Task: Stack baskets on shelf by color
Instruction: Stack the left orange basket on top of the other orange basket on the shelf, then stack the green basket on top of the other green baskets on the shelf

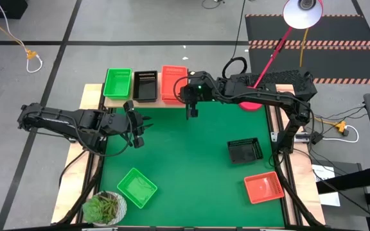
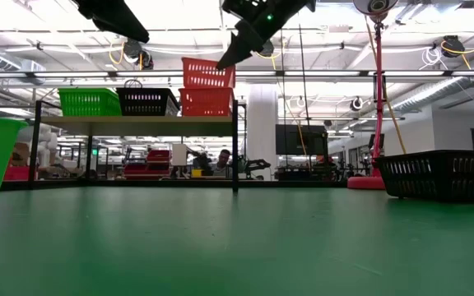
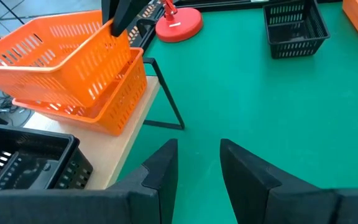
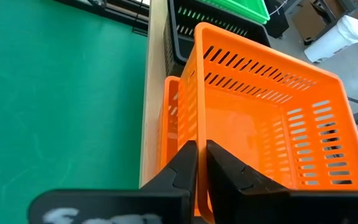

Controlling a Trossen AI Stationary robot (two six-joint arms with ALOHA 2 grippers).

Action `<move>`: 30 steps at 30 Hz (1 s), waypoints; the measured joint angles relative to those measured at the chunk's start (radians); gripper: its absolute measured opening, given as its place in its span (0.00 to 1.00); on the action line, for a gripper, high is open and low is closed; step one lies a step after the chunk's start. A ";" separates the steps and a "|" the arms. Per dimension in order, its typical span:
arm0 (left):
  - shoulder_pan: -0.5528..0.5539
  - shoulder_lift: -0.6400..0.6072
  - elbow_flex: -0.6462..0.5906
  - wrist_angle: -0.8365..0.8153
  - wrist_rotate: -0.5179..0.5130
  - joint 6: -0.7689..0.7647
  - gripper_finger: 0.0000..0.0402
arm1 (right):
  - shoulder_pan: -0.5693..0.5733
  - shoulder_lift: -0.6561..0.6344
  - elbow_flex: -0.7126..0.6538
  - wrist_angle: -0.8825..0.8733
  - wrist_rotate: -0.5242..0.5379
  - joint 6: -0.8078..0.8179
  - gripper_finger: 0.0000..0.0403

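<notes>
Here, the near wall of a red-orange perforated plastic basket is pinched between the closed-down fingers of the right gripper, and that basket is held tilted over a second red-orange basket resting at the right end of the light wooden shelf on thin black legs. On the same shelf a black mesh basket is seen at the middle and a bright green one at the left end. In front of the shelf's left end the left gripper is held over the green mat, its fingers parted and nothing between them.
</notes>
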 joint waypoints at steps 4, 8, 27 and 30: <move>0.000 0.000 0.000 0.000 0.000 0.000 0.30 | 0.000 0.000 0.000 0.000 0.000 0.000 0.06; 0.000 0.000 0.000 0.000 0.000 0.000 0.30 | -0.002 0.006 0.000 0.002 0.000 -0.002 0.06; 0.000 0.000 0.000 0.019 0.000 0.007 0.30 | -0.004 0.025 -0.001 0.043 -0.006 0.018 0.34; 0.000 0.000 0.000 0.020 0.000 0.007 0.30 | 0.010 0.013 0.000 0.046 -0.007 0.027 0.37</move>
